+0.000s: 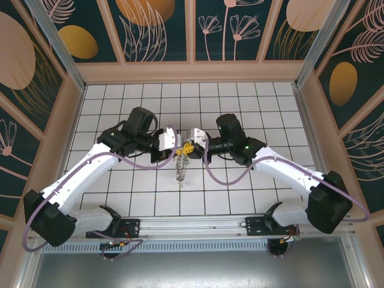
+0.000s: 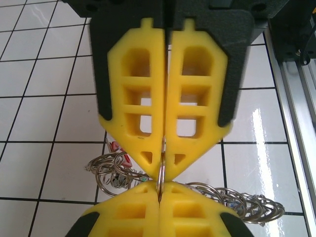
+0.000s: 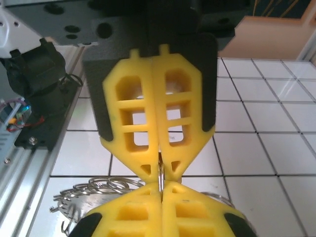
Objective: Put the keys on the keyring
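Nearest, an aluminium rail (image 1: pixel 192 223) edges the glossy white-tiled table (image 1: pixel 120 198). Just beyond it hangs the keyring (image 1: pixel 181 167), its tangled silvery coils trailing back toward the rail. At the keyring's far end 2 grippers meet tip to tip. The left gripper (image 2: pixel 163 169) and right gripper (image 3: pixel 160 170) are each pressed together on 1 thin steel loop (latticed yellow plastic fingers, black backs). Beyond the keyring stand teal walls (image 1: pixel 162 30) painted with flowers.
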You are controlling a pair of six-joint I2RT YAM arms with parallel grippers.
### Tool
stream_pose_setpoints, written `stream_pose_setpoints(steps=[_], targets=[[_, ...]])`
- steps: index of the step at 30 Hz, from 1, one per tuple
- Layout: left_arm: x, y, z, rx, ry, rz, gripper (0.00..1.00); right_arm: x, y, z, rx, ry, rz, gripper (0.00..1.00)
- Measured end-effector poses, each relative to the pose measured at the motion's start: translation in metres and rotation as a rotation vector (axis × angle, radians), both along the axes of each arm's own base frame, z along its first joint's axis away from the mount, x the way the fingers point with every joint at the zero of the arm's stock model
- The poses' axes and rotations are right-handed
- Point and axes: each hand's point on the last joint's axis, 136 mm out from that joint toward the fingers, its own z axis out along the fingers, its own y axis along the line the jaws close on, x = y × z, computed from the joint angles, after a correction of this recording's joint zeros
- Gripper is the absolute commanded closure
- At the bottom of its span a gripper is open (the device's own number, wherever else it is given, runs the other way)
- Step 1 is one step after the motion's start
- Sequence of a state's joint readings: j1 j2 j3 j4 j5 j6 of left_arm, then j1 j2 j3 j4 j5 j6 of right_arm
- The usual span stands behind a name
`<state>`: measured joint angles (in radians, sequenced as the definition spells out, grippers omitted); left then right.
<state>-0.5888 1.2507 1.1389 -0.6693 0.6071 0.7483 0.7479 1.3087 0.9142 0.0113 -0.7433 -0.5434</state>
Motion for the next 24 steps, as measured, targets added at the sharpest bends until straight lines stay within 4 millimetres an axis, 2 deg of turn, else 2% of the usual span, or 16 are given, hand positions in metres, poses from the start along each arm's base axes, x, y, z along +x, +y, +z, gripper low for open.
stream_pose_setpoints(steps=[2,6,15,17,21,24], targets=[[0.0,0.0,0.0,0.002,-0.002,0.002,0.84,0.001,0.0,0.001,0.004,0.002,-0.003,1.0],[0.002,0.0,0.007,-0.016,-0.03,0.014,0.77,0.002,0.002,0.005,0.042,0.014,-0.02,1.0],[-0.011,0.013,0.048,-0.166,-0.2,0.067,0.76,-0.003,-0.008,0.016,0.153,0.045,-0.069,1.0],[-0.008,0.011,0.049,-0.175,-0.204,0.071,0.74,-0.003,-0.009,0.019,0.171,0.046,-0.076,1.0],[-0.004,0.007,0.039,-0.172,-0.165,0.077,0.71,-0.002,-0.01,0.022,0.198,0.052,-0.092,1.0],[-0.003,0.003,0.035,-0.185,-0.14,0.074,0.75,0.0,-0.011,0.024,0.214,0.058,-0.113,1.0]])
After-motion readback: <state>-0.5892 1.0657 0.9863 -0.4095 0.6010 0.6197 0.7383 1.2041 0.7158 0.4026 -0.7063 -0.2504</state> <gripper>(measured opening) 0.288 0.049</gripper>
